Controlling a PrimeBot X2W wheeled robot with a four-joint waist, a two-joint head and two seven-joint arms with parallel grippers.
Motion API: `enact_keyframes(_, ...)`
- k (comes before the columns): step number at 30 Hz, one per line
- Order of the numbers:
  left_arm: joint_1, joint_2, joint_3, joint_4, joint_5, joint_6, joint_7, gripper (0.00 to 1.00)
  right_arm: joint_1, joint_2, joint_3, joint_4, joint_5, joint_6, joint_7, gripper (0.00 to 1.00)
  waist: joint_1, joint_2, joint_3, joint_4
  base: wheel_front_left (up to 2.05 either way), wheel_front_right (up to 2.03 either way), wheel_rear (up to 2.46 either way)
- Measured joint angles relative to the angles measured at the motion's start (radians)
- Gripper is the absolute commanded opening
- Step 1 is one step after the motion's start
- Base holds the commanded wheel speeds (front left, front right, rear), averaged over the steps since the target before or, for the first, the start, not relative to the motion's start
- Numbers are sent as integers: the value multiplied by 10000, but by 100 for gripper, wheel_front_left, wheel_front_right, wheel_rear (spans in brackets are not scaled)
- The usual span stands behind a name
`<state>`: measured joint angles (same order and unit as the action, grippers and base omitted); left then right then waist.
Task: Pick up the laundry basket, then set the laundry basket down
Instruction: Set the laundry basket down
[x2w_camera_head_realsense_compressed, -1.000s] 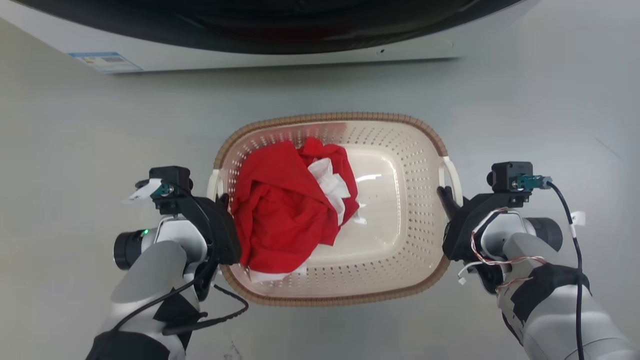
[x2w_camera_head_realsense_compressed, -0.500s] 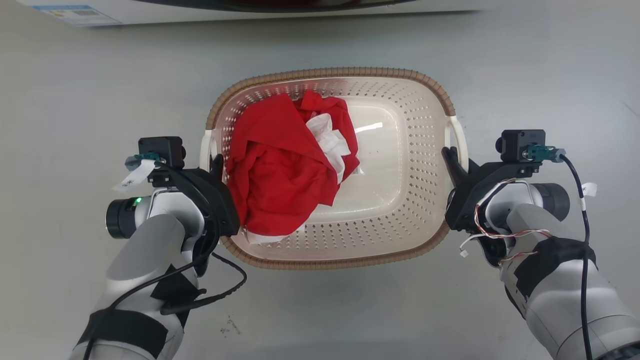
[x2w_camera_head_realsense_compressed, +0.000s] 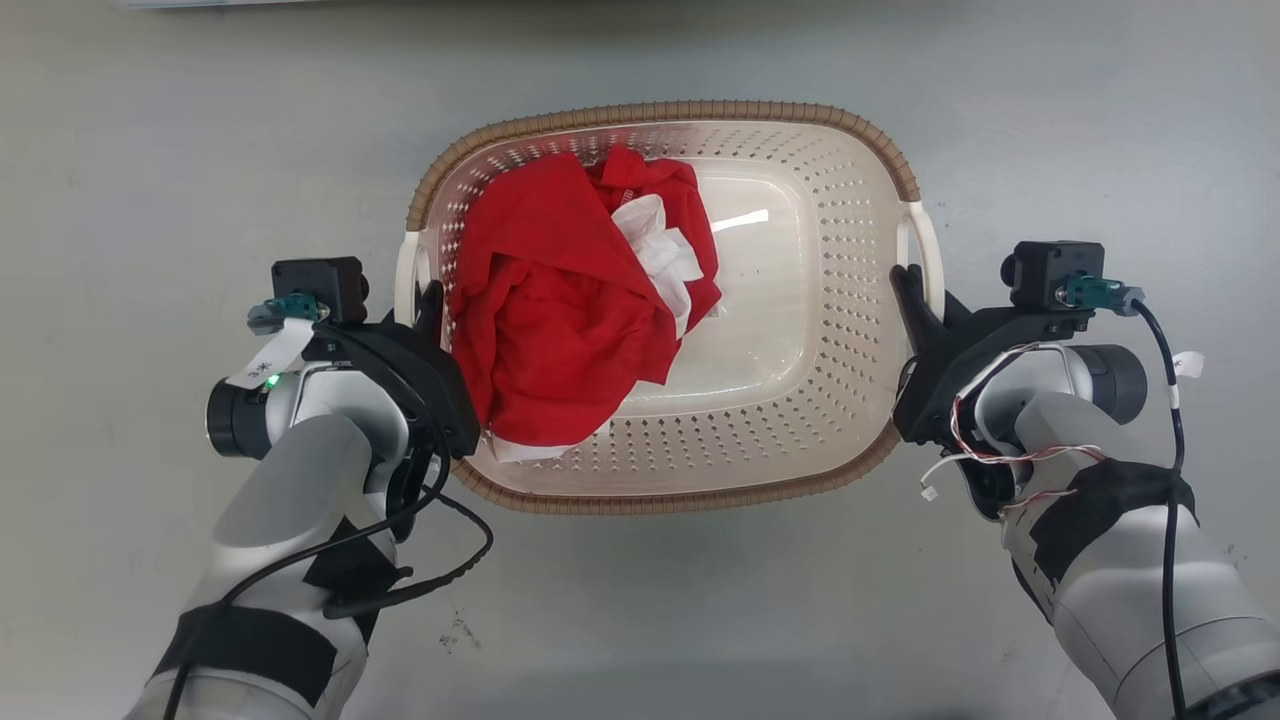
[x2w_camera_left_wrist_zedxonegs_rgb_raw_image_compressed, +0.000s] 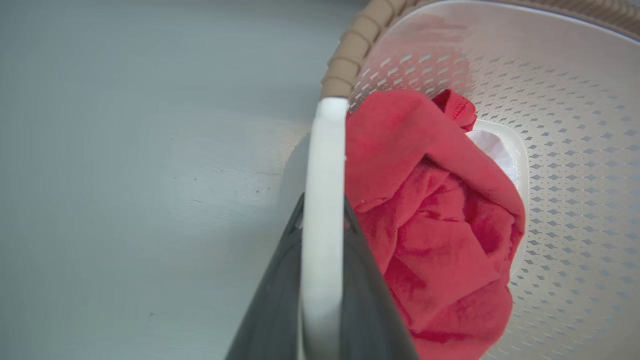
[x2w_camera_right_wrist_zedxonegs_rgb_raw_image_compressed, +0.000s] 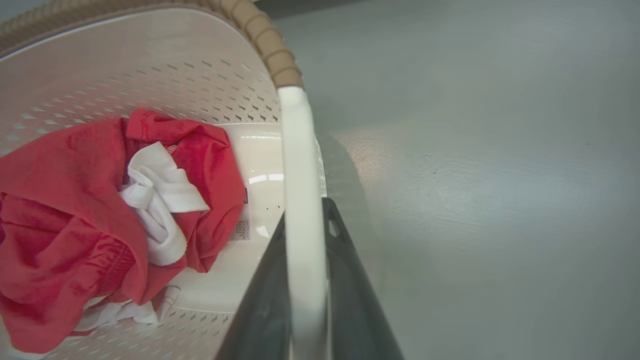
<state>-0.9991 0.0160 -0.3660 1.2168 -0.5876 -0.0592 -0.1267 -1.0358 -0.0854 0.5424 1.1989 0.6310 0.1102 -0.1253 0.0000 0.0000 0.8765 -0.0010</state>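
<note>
The laundry basket (x2w_camera_head_realsense_compressed: 845, 330), cream and perforated with a brown woven-look rim, lies in the middle of the head view between my arms. A red garment (x2w_camera_head_realsense_compressed: 560, 320) wrapped around a white cloth (x2w_camera_head_realsense_compressed: 662, 250) fills its left half. My left gripper (x2w_camera_head_realsense_compressed: 428, 300) is shut on the white left handle (x2w_camera_head_realsense_compressed: 403, 275). My right gripper (x2w_camera_head_realsense_compressed: 908, 288) is shut on the white right handle (x2w_camera_head_realsense_compressed: 932, 250). In the left wrist view the handle (x2w_camera_left_wrist_zedxonegs_rgb_raw_image_compressed: 324, 165) runs up between the dark fingers (x2w_camera_left_wrist_zedxonegs_rgb_raw_image_compressed: 272, 310). The right wrist view shows its handle (x2w_camera_right_wrist_zedxonegs_rgb_raw_image_compressed: 299, 165) the same way between its fingers (x2w_camera_right_wrist_zedxonegs_rgb_raw_image_compressed: 352, 300).
Plain grey floor (x2w_camera_head_realsense_compressed: 160, 150) surrounds the basket on all sides. A thin strip of the washing machine's base (x2w_camera_head_realsense_compressed: 190, 3) shows at the top left edge. A black cable (x2w_camera_head_realsense_compressed: 440, 575) loops from my left forearm just in front of the basket's near rim.
The camera has tilted and the washing machine has slid out past the top edge. The basket now looks larger and sits higher in the picture, with both grippers still shut on its handles.
</note>
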Motion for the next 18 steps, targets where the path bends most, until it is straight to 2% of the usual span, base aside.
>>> enact_keyframes(17,-186,-50,17,261,-42,-209,-123,0,-181,21,54,255,-13,2,-230,2,0,0,84,29,0,0,0)
enact_keyframes(18,-189,-58,33,272,-119,-219,-107,0,-184,21,67,276,-19,2,-238,77,0,0,75,33,0,0,0)
